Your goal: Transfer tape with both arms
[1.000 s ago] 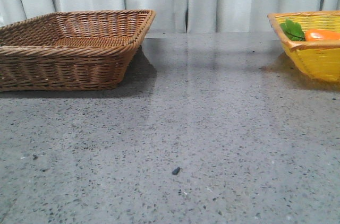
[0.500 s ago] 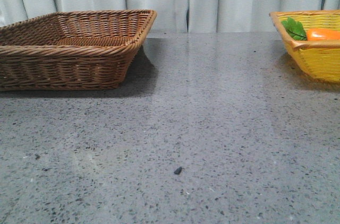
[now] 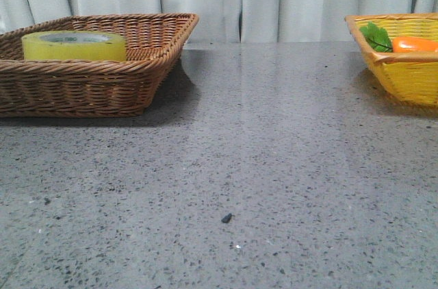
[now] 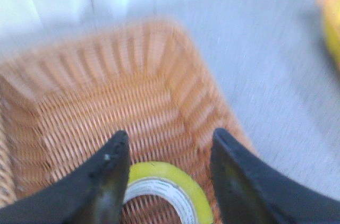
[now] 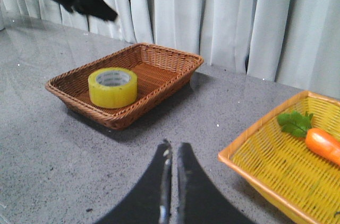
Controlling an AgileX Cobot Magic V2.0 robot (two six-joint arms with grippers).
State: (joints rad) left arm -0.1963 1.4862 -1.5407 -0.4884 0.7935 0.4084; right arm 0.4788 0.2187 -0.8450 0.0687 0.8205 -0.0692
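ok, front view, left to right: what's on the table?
Brown wicker basket with the yellow tape lying flat inside it → small dark speck on the bare grey tabletop → yellow basket, cut off by the frame edge, holding green leaves then an orange carrot-like item.

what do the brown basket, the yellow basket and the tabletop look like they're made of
Brown basket: woven wicker or rattan, matte, with visible braided strands and a twisted rim. Yellow basket: also woven, but evenly bright yellow with an orange rim, possibly plastic or dyed fibre. Tabletop: grey speckled stone or terrazzo-like surface, polished, since it faintly reflects the curtain.
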